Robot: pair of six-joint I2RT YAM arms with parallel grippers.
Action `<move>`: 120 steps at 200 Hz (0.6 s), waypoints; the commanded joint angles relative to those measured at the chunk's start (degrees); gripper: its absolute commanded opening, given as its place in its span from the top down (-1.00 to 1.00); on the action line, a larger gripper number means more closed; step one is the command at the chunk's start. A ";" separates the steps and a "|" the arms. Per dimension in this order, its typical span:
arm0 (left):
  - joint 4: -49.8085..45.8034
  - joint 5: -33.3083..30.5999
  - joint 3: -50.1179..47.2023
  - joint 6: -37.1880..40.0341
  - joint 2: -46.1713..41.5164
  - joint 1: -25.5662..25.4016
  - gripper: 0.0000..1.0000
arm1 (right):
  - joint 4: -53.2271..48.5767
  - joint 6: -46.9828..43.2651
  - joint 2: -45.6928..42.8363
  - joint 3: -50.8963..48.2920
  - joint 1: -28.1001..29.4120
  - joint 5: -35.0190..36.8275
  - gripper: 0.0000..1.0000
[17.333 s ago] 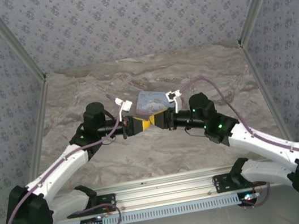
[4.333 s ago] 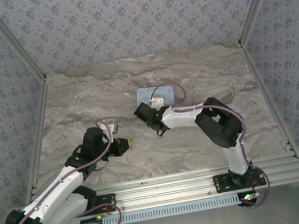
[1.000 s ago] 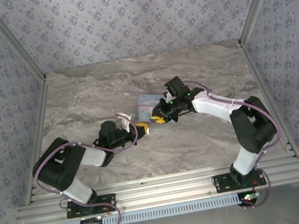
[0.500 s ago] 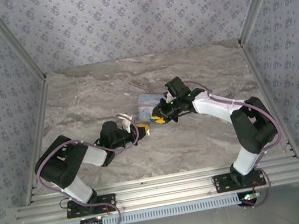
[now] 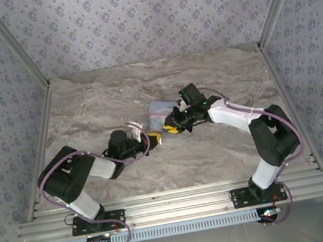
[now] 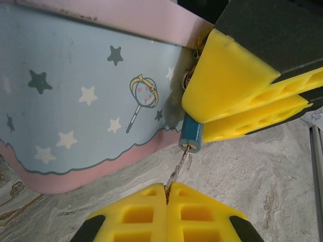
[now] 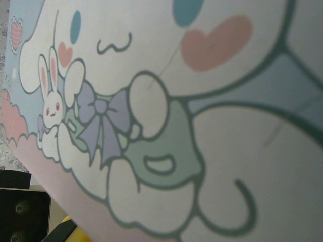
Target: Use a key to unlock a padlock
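Observation:
The tiny blue padlock (image 6: 192,137) sticks out from between the yellow fingers (image 6: 227,80) of my right gripper (image 6: 194,113), which is shut on it well above the marble table. A thin silvery key (image 6: 177,169) runs from the keyhole down into my left gripper (image 6: 166,187), whose pads are pressed shut on its head. In the top view the left gripper (image 5: 154,138) and the right gripper (image 5: 171,128) meet tip to tip in front of the pale blue tin (image 5: 161,112).
The pale blue tin (image 6: 75,101) with stars and a pink border stands right behind the padlock, touching or nearly touching the right fingers. Its lid with the white cartoon animal (image 7: 166,116) lies close under the right wrist camera. Patterned walls (image 5: 144,18) enclose the table.
Some seconds ago the arms were apart; they now meet at the tin. Over the last second nothing has visibly moved.

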 commanded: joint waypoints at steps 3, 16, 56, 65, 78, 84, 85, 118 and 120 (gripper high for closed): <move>2.41 -0.03 1.92 -0.61 0.46 -0.43 1.00 | 1.09 0.77 -1.82 -0.20 0.08 -1.05 1.00; 2.83 0.06 2.06 -0.79 0.81 -0.39 1.00 | 1.28 0.93 -1.71 -0.14 0.17 -1.12 1.00; 4.26 0.32 2.50 -1.57 1.88 -0.80 1.00 | 1.95 1.70 -1.55 -0.19 0.30 -1.18 1.00; 4.33 0.41 2.69 -1.61 2.21 -1.12 1.00 | 2.07 1.90 -1.55 -0.19 0.39 -1.20 1.00; 4.62 0.50 3.10 -1.80 2.84 -1.59 1.00 | 2.20 2.05 -1.42 -0.02 0.45 -1.20 1.00; 4.90 0.56 3.24 -2.00 3.16 -1.85 1.00 | 2.15 2.11 -1.38 -0.02 0.56 -1.20 1.00; 5.00 0.57 3.25 -2.01 3.20 -1.86 1.00 | 2.19 2.08 -1.38 -0.02 0.59 -1.20 1.00; 7.81 0.74 3.07 -3.99 4.03 -1.97 1.00 | 0.77 1.15 -1.35 0.31 0.69 -0.29 1.00; 7.86 0.75 3.07 -4.12 4.03 -1.97 1.00 | 0.69 1.06 -1.37 0.33 0.64 -0.21 1.00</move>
